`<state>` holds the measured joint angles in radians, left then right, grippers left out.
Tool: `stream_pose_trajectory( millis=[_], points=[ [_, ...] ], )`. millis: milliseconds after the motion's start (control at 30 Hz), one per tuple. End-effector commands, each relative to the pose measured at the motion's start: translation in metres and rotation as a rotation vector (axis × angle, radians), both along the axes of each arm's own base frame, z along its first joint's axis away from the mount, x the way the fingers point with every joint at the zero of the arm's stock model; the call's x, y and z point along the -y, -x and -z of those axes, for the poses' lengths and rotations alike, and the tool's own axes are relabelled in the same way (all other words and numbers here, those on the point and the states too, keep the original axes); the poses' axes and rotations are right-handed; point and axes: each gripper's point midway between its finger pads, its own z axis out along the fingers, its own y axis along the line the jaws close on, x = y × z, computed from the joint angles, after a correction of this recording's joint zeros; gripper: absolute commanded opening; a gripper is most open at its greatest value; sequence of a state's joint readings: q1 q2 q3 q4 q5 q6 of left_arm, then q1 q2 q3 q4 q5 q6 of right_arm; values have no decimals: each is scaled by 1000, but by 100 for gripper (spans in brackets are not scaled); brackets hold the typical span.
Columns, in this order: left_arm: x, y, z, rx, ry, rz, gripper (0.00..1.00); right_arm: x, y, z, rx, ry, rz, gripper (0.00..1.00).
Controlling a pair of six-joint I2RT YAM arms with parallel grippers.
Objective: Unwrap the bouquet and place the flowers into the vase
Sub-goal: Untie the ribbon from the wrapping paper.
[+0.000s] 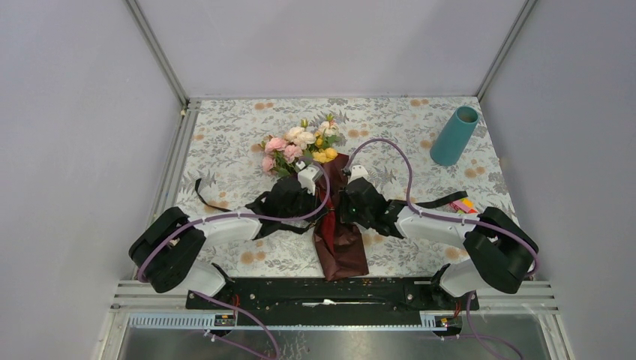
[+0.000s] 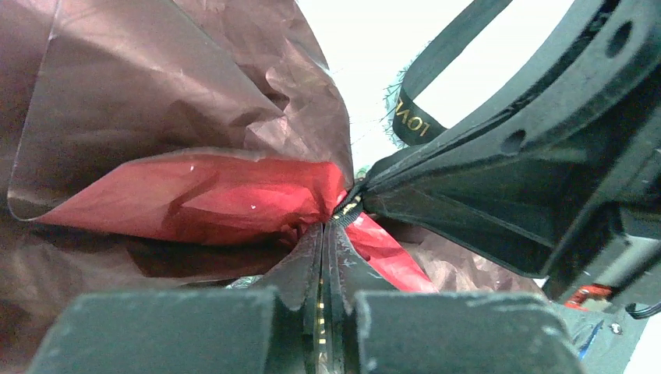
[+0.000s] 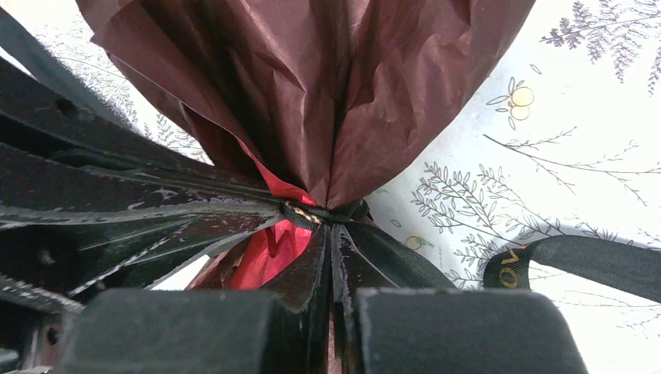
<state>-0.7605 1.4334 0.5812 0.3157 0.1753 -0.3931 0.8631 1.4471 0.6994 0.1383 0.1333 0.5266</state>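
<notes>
Black bouquet (image 1: 341, 240) ribbon (image 3: 592, 261) pinched: left claw (image 2: 323, 234), right claw (image 3: 329, 230).

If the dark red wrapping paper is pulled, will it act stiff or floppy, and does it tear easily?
The wrapping paper looks thin and creased, so it will probably flop and crumple rather than hold shape. It seems light, so a pull may drag the flowers along. Where the ribbon pinches it, it might tear.
</notes>
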Motion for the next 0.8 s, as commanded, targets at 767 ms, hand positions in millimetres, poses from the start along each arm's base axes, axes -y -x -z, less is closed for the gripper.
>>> stream_pose_trajectory(
  millis=[767],
  points=[
    [-23, 6, -33, 57, 93, -122, 0, 39, -4, -32, 96, -13, 84, 37]
  ],
)
